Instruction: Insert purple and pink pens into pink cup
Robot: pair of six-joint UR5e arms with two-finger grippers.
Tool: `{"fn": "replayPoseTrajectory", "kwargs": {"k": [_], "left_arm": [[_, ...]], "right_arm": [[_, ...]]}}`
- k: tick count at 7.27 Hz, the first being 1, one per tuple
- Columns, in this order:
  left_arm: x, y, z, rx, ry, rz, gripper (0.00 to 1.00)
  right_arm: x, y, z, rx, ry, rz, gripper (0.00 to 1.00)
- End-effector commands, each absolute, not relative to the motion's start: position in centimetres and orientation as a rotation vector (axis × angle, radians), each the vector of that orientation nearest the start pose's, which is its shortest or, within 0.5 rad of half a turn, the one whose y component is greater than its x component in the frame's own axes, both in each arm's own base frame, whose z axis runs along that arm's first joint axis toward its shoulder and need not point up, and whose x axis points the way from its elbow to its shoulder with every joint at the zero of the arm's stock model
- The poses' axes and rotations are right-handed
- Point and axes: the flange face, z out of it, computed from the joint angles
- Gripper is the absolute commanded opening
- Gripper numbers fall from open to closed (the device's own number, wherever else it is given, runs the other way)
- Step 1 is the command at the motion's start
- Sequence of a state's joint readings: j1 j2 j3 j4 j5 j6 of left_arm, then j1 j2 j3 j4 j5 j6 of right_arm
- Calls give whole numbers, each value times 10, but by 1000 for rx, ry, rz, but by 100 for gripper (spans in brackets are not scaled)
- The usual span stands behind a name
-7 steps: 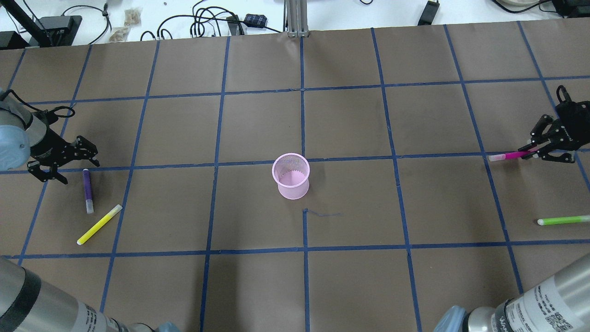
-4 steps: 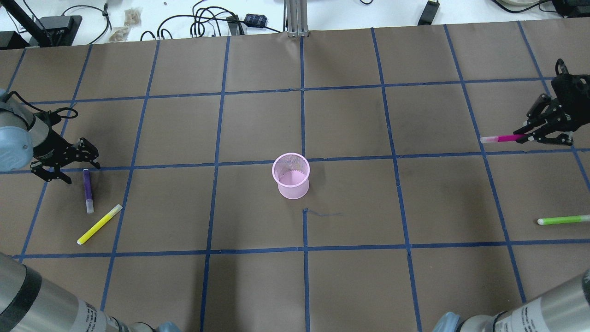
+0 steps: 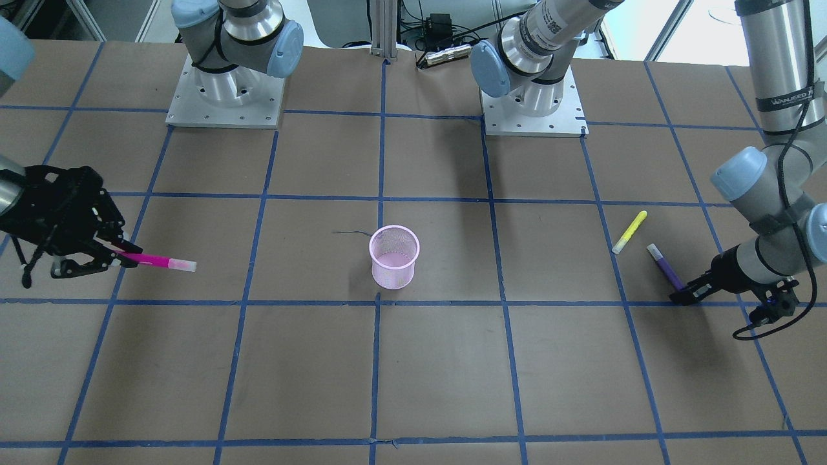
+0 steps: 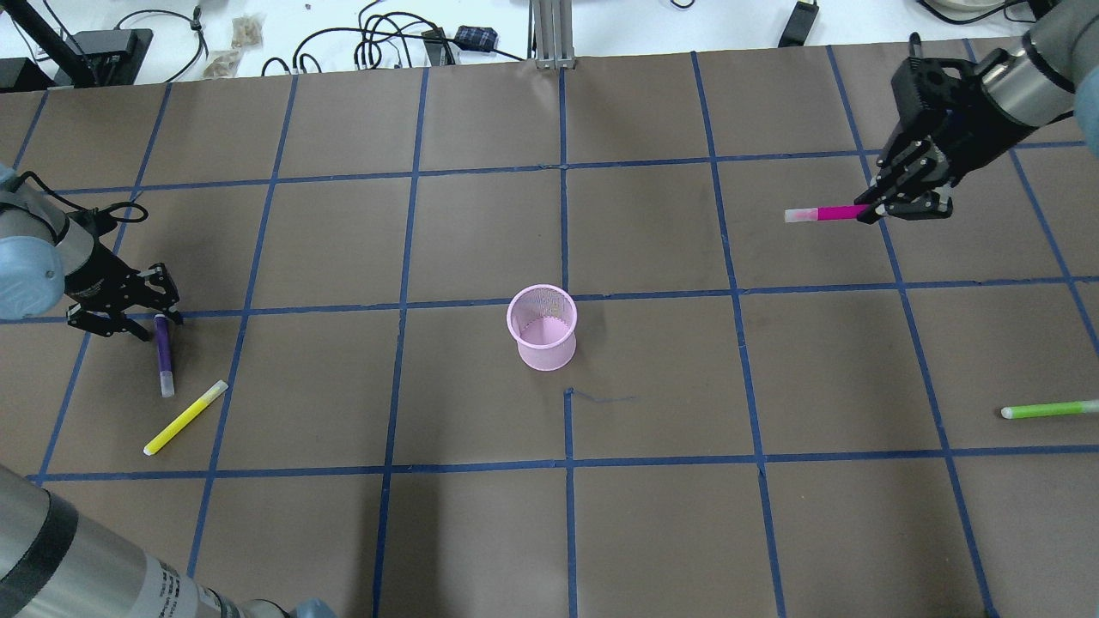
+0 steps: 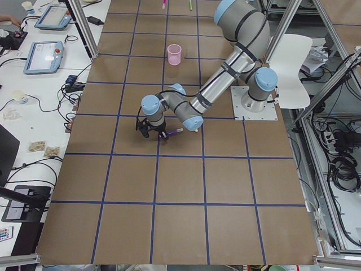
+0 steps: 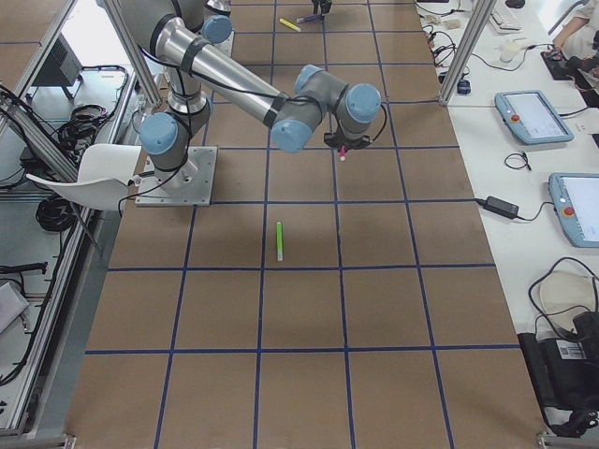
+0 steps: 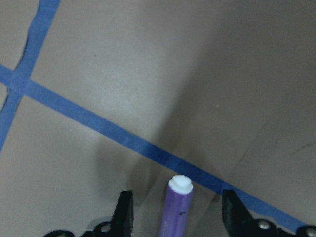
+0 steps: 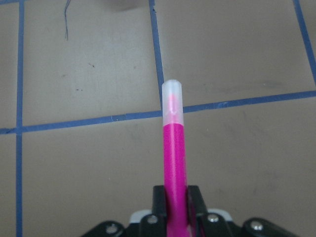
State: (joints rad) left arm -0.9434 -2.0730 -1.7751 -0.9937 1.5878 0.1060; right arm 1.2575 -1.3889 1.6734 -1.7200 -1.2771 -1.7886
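Note:
The pink mesh cup [image 4: 542, 328] stands upright mid-table, also in the front view [image 3: 394, 256]. The purple pen [image 4: 162, 354] lies flat at the left. My left gripper [image 4: 157, 324] is open and low, its fingers on either side of the pen's far end; the left wrist view shows the pen [image 7: 175, 212] between the two fingers [image 7: 123, 212]. My right gripper [image 4: 871, 210] is shut on the pink pen [image 4: 824, 213] and holds it level above the table, far right of the cup. The pen's capped tip [image 8: 173, 98] points toward the cup's side.
A yellow pen [image 4: 185, 417] lies just near of the purple pen. A green pen [image 4: 1049, 409] lies at the right edge. Cables and small devices [image 4: 386, 43] lie beyond the table's far edge. The arm bases [image 3: 226, 97] stand on the robot's side.
My right gripper has lifted the pink pen and carried it toward the far side and inward toward the centre. My left gripper has moved down slightly, now straddling the purple pen's end.

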Motion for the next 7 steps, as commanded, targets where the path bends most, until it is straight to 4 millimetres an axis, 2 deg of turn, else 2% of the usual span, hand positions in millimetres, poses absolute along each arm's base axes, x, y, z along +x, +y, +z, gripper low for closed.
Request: {"fn": "replayPoseTrajectory", "kwargs": {"k": [1,2,3,5,6,7], "left_arm": [[242,-556,171,-807,3047,215,0],[241,-555,170,-808,3050,235,0],[241,-555,174,-807,3047,227,0],[240,-570,218,-778,3033,126,0],[246,-578,243,-769,3014,128,0],[248,-586,267,-758,3009,130,0]], "right_arm": [[114,-552,387,-2035,2248,-134,0],[155,-542,390,-2200,2274,-22,0],[205,-527,389,-2280,2244,8,0],[258,-524,380,-2190,2379,2,0],[293,-511,378,-2127,2442,-5,0],[329,-496,359,-2141,2494,67,0]]}}
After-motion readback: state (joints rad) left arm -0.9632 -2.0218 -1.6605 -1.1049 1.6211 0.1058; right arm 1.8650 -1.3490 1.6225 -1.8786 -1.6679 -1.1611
